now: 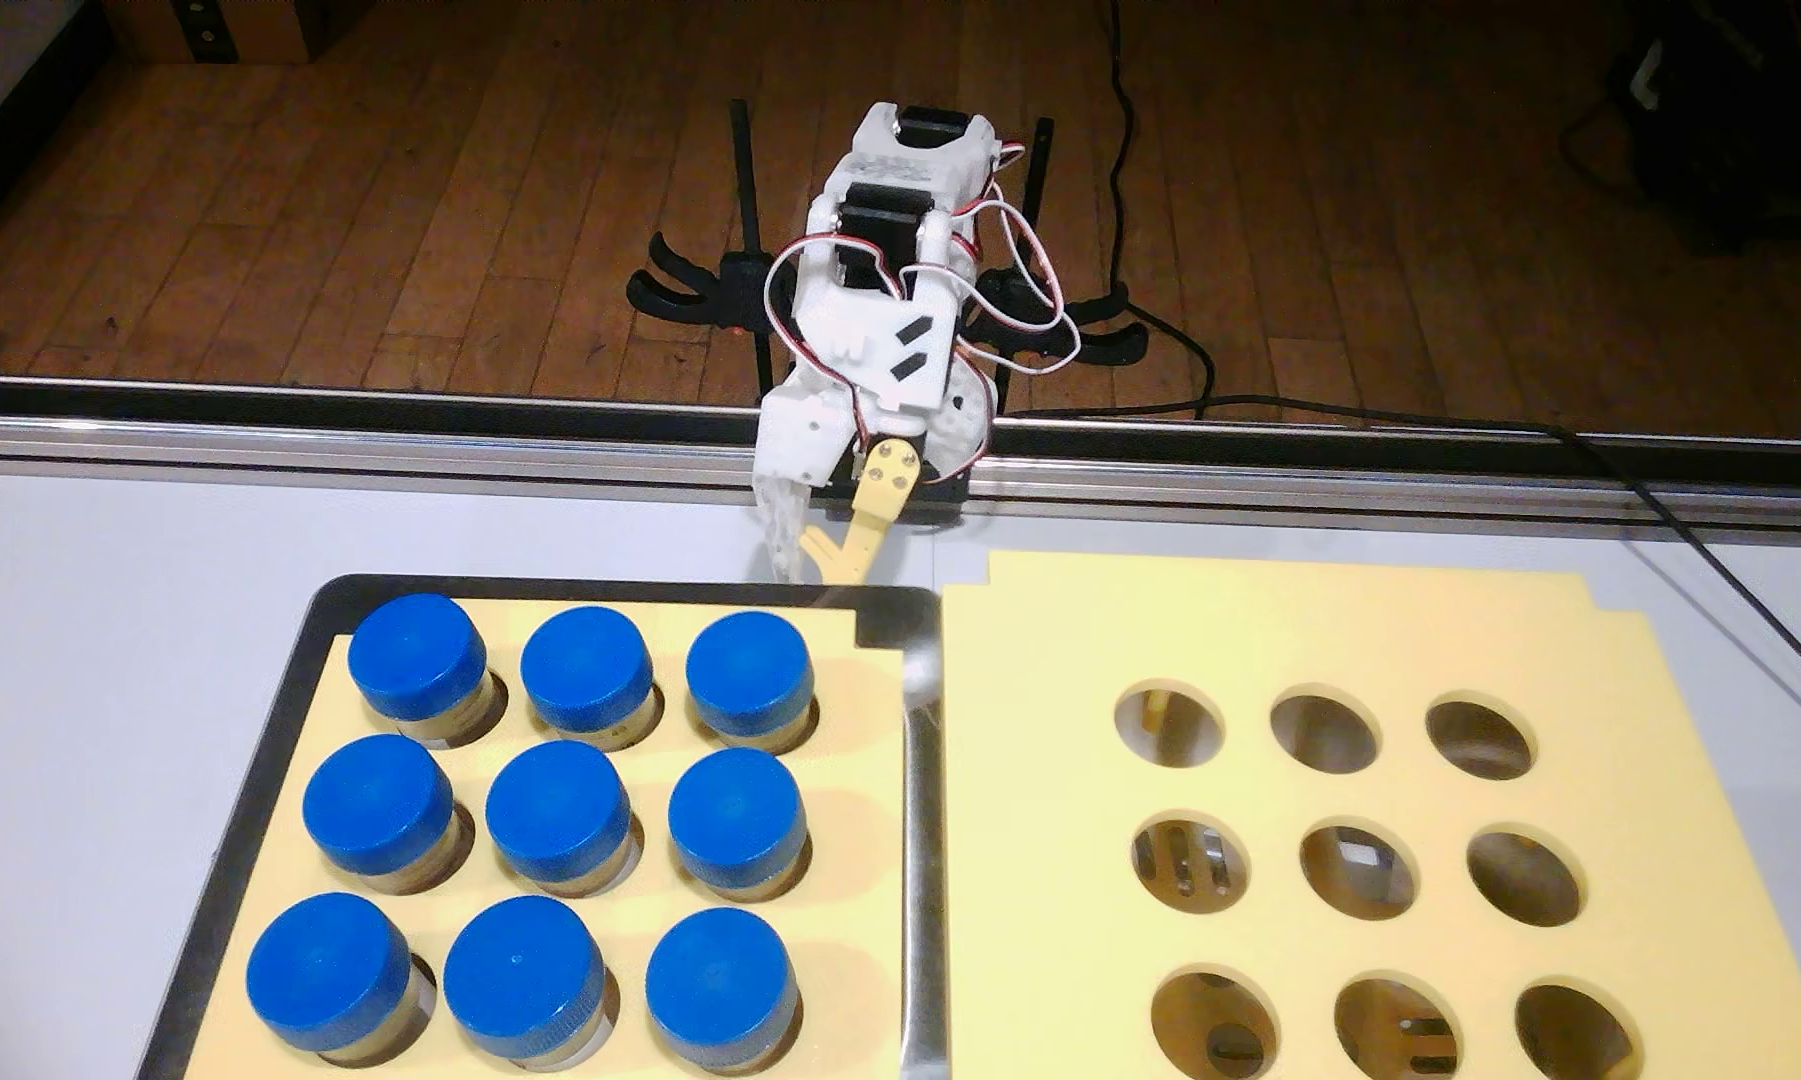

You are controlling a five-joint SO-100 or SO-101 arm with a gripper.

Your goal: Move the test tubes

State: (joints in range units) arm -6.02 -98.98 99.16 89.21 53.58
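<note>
**Folded at the table's far edge, nothing in my grip**

In the fixed view my gripper [808,556] hangs at the far edge of the white table [96,582], tips pointing down toward the camera side. My white finger [780,519] and my tan finger [870,519] converge at the tips with only a slim gap between them, so my jaws look nearly closed, and they grasp nothing.

All nine test tubes [558,815] stand just in front of my tips and mostly off to the view's left of them, upright with their blue caps on, three rows of three. Each one sits in its own hole in a yellow foam sheet [854,748], and that sheet lies in a dark metal tray [252,748]. The tray's far rim runs right beneath my fingertips; I cannot tell whether I touch it. The tube closest to my jaws is the far-row one on the view's right [748,670], a little in front of my tips.

To the view's right of my jaws, touching the tray's side, lies a second yellow foam sheet [1239,633] with nine round holes [1358,867], all of them without tubes. Behind my jaws my white arm [875,312] is folded up over the metal rail [356,441] along the table edge, with wooden floor [356,208] beyond it.
</note>
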